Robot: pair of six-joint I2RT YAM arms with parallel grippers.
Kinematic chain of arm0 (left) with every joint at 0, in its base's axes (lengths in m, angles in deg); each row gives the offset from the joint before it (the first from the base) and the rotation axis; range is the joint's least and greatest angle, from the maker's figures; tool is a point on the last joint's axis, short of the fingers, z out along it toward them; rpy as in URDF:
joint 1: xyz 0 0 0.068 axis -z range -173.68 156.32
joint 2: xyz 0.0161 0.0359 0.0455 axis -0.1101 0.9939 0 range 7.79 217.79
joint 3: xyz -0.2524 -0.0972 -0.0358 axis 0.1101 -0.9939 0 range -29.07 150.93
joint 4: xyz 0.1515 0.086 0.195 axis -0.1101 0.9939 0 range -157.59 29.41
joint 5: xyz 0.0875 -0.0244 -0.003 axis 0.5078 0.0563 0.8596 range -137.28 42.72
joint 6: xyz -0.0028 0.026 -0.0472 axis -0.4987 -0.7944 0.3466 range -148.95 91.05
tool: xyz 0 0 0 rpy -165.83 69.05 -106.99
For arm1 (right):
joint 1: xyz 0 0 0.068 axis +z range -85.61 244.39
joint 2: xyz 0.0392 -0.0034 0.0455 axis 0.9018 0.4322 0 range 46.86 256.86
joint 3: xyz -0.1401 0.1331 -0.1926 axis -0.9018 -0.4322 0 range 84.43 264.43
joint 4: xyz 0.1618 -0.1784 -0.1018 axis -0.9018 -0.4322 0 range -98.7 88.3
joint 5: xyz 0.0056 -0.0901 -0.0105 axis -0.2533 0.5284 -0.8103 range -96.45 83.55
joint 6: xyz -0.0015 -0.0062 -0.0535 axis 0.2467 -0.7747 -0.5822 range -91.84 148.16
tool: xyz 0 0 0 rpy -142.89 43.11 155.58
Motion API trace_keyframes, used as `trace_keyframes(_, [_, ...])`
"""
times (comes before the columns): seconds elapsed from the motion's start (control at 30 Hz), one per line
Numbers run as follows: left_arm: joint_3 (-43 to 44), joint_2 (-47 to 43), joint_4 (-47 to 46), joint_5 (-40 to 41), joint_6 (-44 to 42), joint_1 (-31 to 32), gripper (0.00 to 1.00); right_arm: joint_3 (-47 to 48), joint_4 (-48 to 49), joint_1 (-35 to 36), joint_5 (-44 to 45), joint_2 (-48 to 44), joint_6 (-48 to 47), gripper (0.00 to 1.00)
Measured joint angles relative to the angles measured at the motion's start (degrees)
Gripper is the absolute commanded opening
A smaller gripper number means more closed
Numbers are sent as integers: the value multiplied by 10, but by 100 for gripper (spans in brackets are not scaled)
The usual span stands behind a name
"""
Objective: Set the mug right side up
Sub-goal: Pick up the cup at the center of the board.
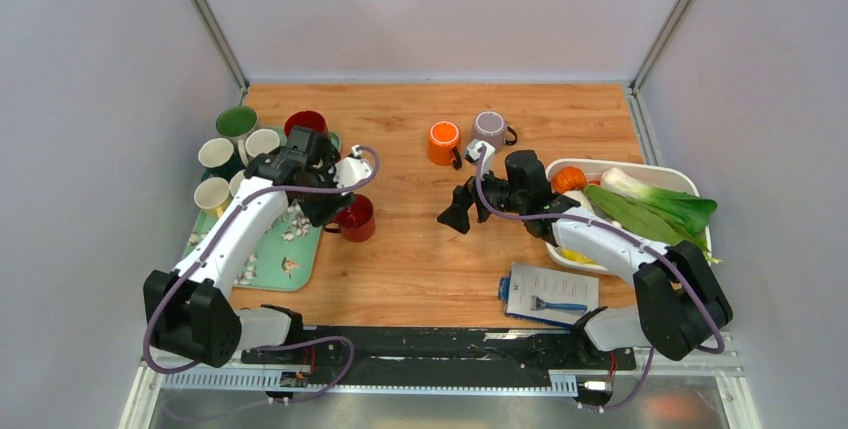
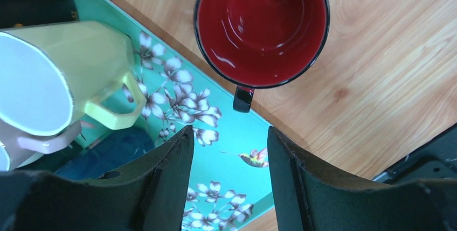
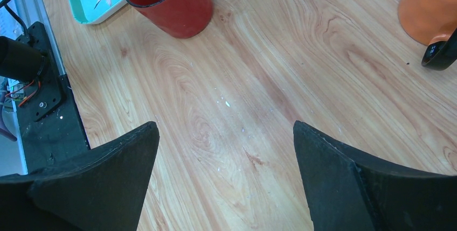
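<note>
Mug [image 1: 357, 217] on table [image 1: 420, 259], just right of tray [image 1: 292, 255]; bin [image 1: 645, 167] at far right, booklet [image 1: 548, 292] before it

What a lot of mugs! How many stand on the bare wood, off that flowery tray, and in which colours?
Red mug: 1
Orange mug: 1
Grey mug: 1
Total: 3
</note>
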Motion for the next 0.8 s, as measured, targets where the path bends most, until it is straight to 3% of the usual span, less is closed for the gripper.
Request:
trace_keyframes(0.23, [-57, 9, -4, -18, -84, -12, 58, 0, -1, 0, 0, 0, 0, 98])
trace_keyframes(0.47, [-73, 55, -32, -50, -95, -12, 48, 0, -11, 0, 0, -3, -3, 98])
trace_keyframes(0.8, [-102, 75, -96, -39, -38, -15, 15, 0, -22, 0, 0, -13, -7, 98])
